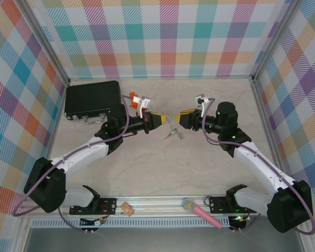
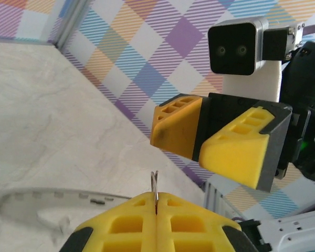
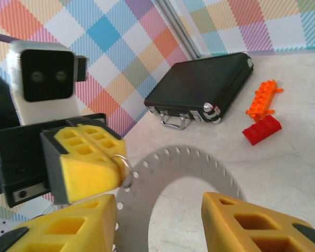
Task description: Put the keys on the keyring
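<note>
Step in hand: presenting the ring. The keyring [image 2: 155,185] was held up off the tabletop [image 1: 147,168] while the key had yet to be gripped, so I judged the task barely begun.
Left fingers: the left gripper [image 1: 159,119] was closed, pinching the keyring. Its thin silver edge stood up out of the seam between the fingers [image 2: 136,220].
Ring from the right wrist: a small silver loop [image 3: 121,163] sat at the tip of the left gripper [image 3: 102,170]. A grey perforated arc [image 3: 168,163] swept away from it toward 3 o'clock. I could not tell whether the two were one piece.
Right fingers: the right gripper [image 1: 182,117] faced the left one, close but apart, with its fingers [image 2: 176,126] parted and nothing gripped.
Key: the green-headed key [image 1: 171,135] hung from the ring at 6 o'clock from the gap between the two grippers, near both.
Next move, as I judged it: the right arm needed to drop toward 6 o'clock and take the key by its green head.
Risk: the key was tiny, so a poor grip could cover the hole.
</note>
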Motion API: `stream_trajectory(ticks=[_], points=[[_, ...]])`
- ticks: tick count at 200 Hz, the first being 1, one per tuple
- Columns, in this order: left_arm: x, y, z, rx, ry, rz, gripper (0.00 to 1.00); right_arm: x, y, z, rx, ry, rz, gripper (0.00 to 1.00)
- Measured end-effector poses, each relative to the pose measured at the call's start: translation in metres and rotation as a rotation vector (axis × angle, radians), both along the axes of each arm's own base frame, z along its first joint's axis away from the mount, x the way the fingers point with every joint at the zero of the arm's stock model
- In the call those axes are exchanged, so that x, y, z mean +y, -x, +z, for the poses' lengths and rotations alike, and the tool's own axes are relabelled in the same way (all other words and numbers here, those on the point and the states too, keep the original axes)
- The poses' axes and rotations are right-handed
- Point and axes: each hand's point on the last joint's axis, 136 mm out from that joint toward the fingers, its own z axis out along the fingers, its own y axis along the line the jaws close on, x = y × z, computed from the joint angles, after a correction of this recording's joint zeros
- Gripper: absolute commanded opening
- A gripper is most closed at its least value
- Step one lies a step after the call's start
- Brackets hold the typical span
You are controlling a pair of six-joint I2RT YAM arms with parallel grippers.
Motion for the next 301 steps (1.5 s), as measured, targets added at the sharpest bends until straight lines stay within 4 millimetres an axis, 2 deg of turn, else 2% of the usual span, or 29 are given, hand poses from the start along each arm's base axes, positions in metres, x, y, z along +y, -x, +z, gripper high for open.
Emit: stream_trajectory(ticks=[31, 69, 92, 112, 129, 153, 185, 223, 264, 301], points=[[0.019, -0.001, 0.0, -0.05, -0.091, 0.102, 0.0, -0.003, -0.015, -0.032, 0.083, 0.07, -0.056, 0.47], [0.048, -0.007, 0.004, -0.121, -0.17, 0.26, 0.0, -0.004, -0.032, -0.097, 0.259, 0.175, -0.102, 0.45], [0.061, -0.008, -0.009, -0.127, -0.217, 0.323, 0.0, -0.003, -0.036, -0.134, 0.373, 0.245, -0.114, 0.44], [0.068, -0.007, -0.026, -0.12, -0.255, 0.35, 0.0, 0.004, -0.038, -0.156, 0.444, 0.306, -0.111, 0.42], [0.073, -0.007, -0.042, -0.103, -0.284, 0.368, 0.0, 0.011, -0.041, -0.168, 0.503, 0.342, -0.116, 0.4], [0.082, -0.004, -0.058, -0.093, -0.316, 0.397, 0.0, 0.019, -0.046, -0.186, 0.59, 0.386, -0.15, 0.45], [0.091, 0.003, -0.068, -0.115, -0.315, 0.419, 0.0, 0.035, -0.045, -0.209, 0.664, 0.474, -0.199, 0.44], [0.095, 0.009, -0.064, -0.141, -0.292, 0.431, 0.0, 0.049, -0.051, -0.223, 0.693, 0.546, -0.268, 0.43], [0.096, 0.012, -0.053, -0.175, -0.263, 0.447, 0.0, 0.038, -0.06, -0.241, 0.704, 0.64, -0.366, 0.45], [0.097, 0.013, -0.052, -0.184, -0.255, 0.454, 0.0, 0.028, -0.064, -0.259, 0.718, 0.719, -0.415, 0.47]])
